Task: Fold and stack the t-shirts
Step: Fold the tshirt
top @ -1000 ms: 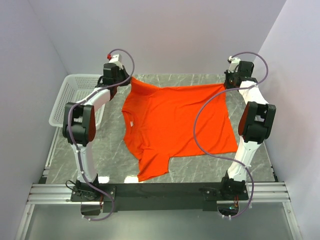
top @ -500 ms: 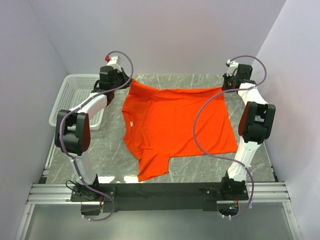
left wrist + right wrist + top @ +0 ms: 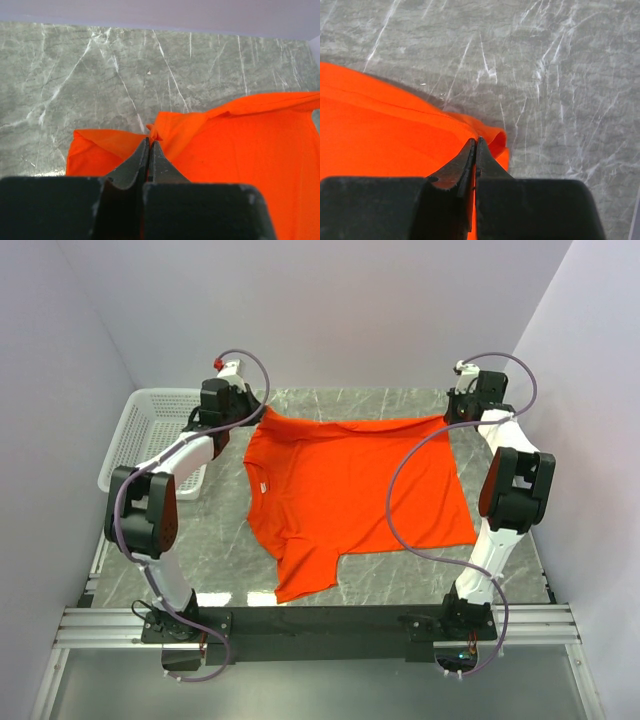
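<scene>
Overhead, t-shirt spread (label showing); wrist views: left gripper, right gripper pinching far edge.

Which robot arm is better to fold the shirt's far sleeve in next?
Left, probably. The left gripper is shut on the far sleeve of the t-shirt; the right gripper pinches the far hem corner, on the other side.

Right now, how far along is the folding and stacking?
Done: the orange-red t-shirt lies spread on the marble table. In hand: left gripper and right gripper are each shut on its far edge. Left: no fold shows yet, and nothing is stacked.
</scene>
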Controlling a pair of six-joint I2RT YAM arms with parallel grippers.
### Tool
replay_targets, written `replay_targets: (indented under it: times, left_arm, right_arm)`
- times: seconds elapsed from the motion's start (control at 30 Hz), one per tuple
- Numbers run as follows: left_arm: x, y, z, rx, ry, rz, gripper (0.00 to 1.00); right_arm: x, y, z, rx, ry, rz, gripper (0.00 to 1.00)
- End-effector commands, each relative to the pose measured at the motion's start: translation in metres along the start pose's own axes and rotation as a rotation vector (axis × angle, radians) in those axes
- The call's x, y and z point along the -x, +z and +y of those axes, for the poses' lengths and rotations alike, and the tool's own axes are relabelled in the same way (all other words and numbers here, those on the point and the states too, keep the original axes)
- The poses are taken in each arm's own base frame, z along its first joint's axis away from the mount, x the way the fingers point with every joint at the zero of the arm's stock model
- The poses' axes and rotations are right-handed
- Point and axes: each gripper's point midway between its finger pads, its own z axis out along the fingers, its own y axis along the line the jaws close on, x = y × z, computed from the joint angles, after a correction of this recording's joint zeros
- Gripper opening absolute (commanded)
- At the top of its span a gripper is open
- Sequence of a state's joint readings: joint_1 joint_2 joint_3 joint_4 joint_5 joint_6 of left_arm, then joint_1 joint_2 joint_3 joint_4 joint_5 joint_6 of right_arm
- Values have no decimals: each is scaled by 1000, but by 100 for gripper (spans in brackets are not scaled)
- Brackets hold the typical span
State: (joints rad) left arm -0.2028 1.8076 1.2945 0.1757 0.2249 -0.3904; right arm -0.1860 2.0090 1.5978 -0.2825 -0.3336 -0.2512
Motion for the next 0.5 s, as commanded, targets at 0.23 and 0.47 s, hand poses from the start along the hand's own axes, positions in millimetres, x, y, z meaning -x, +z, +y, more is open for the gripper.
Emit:
replay_targets:
  times: [0.23,0.47]
  left_arm:
    - [13,-36,-23,-54,50,-49,1]
    - [1,-49,-29,-73,50,-32,1]
  right_arm:
    - [24,-19,-14,-64,10,-68,0]
    - [18,-15,-21,-96,23,-41,0]
